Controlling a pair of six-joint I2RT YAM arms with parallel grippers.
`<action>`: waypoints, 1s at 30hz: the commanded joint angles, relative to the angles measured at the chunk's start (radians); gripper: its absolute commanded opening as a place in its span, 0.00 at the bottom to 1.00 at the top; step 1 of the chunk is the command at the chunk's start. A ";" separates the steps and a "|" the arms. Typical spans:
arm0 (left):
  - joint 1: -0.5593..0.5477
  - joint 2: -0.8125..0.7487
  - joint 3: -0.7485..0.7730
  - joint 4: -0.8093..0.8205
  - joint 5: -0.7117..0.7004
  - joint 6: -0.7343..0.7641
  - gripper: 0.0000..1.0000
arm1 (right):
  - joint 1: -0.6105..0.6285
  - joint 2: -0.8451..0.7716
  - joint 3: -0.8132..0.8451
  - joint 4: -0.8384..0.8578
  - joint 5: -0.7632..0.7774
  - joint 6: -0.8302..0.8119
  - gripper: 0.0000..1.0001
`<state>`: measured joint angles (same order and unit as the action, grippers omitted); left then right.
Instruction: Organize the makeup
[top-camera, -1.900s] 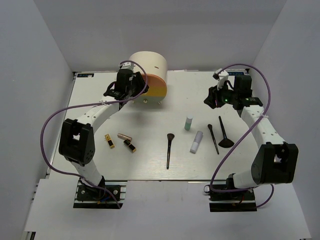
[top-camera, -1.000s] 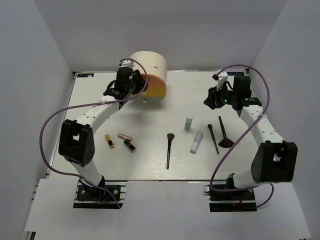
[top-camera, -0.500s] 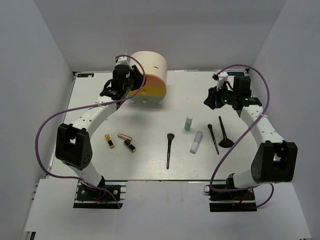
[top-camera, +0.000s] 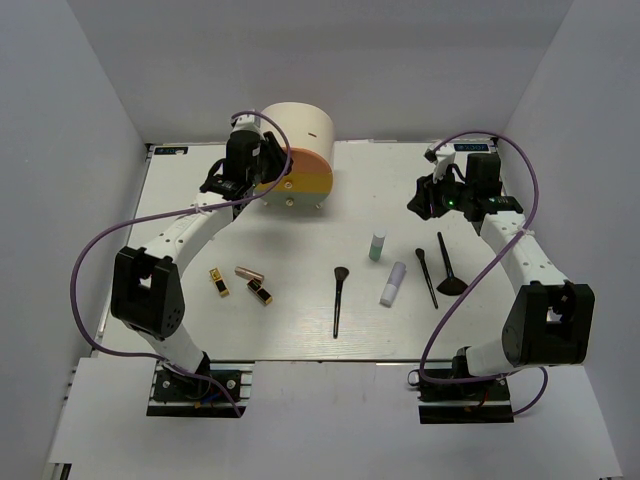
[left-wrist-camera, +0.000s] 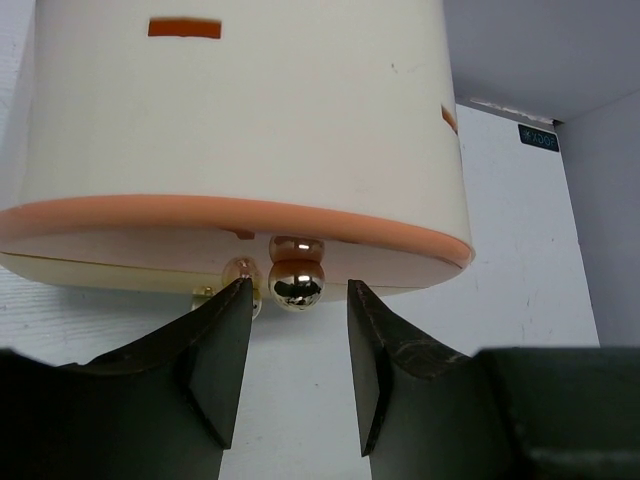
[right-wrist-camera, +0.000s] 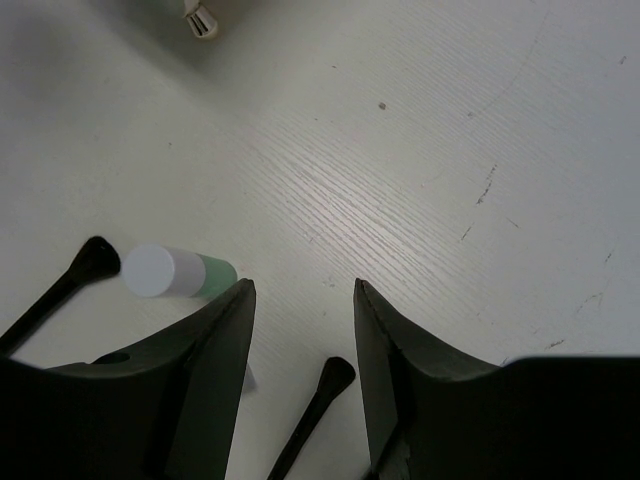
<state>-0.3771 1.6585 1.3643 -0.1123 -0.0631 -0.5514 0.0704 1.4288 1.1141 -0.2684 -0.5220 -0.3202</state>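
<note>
We log the left hand (left-wrist-camera: 292, 300) released, fingers flanking the cream box's (left-wrist-camera: 240, 120) gold knob (left-wrist-camera: 296, 284), no contact. Right hand (right-wrist-camera: 303, 295) released and empty; green bottle (right-wrist-camera: 178, 272) and black brush (right-wrist-camera: 60, 285) lie below it on the table (right-wrist-camera: 450, 120).

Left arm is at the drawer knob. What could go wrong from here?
The left fingers straddle the small round knob without gripping; closing could slip off it. Pulling may drag the whole cream box, since nothing braces it. The right fingers hang open well above the small green bottle, too far to knock it.
</note>
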 joint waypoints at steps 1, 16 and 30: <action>-0.005 -0.025 0.015 -0.013 0.006 -0.005 0.53 | 0.003 -0.005 -0.002 0.029 0.001 0.012 0.50; -0.005 0.026 0.053 -0.004 0.017 -0.001 0.52 | 0.002 -0.007 -0.005 0.028 0.013 0.009 0.50; -0.005 0.029 0.055 -0.003 0.035 -0.002 0.26 | -0.001 -0.008 -0.004 0.028 0.014 0.007 0.50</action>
<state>-0.3771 1.6966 1.3811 -0.1204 -0.0448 -0.5545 0.0704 1.4288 1.1141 -0.2653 -0.5053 -0.3202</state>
